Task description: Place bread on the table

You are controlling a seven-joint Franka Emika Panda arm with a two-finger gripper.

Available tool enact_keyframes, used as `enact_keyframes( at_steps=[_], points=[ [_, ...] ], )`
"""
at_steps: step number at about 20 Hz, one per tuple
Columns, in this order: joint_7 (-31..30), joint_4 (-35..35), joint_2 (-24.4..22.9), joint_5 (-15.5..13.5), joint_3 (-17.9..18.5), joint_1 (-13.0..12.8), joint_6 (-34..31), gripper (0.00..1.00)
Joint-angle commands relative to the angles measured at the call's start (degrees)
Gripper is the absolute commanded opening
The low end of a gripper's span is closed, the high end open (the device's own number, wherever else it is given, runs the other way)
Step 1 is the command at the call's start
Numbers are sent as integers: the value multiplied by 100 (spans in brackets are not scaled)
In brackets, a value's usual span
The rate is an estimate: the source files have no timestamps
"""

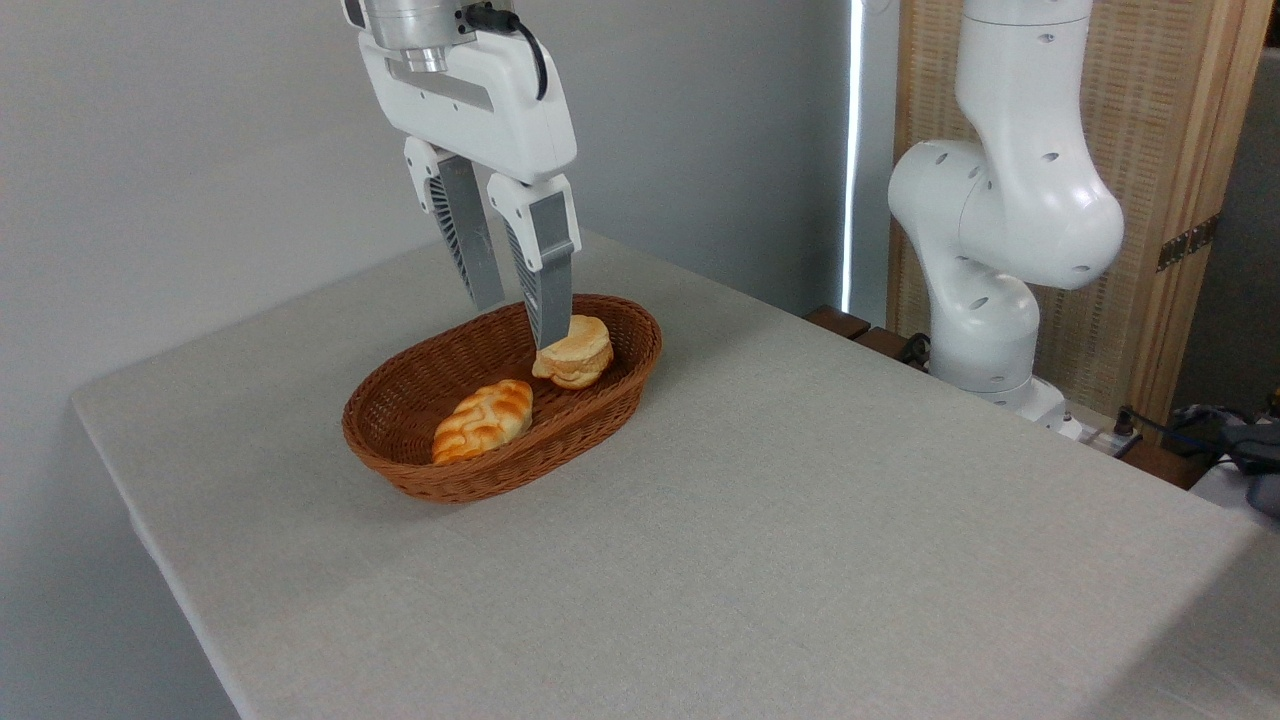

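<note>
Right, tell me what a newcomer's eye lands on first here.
First the white gripper, its open fingers pointing down above the brown wicker basket at centre left of the table. Next, the pale round bun beside the right fingertip, and the orange-glazed loaf in front.

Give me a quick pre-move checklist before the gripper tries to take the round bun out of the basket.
1. Gripper open: ok.
2. Bun between the fingers: not ok, it sits right of the right-hand finger.
3. Bun free of the braided loaf: ok, apart.
4. Fingers clear of the basket rim: cannot tell.
5. Bare table for the drop: ok.
</note>
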Motion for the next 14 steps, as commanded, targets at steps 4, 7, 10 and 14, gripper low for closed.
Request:
enact_keyframes(
  at_steps=[4,7,10,14],
  points=[
    [147,-68,-104,-180,228,-2,42,100],
    [147,-59,-113,-180,246,-2,42,100],
    [147,-59,-139,-172,254,-2,33,100],
    [147,-41,-148,-180,254,7,33,100]
  ],
)
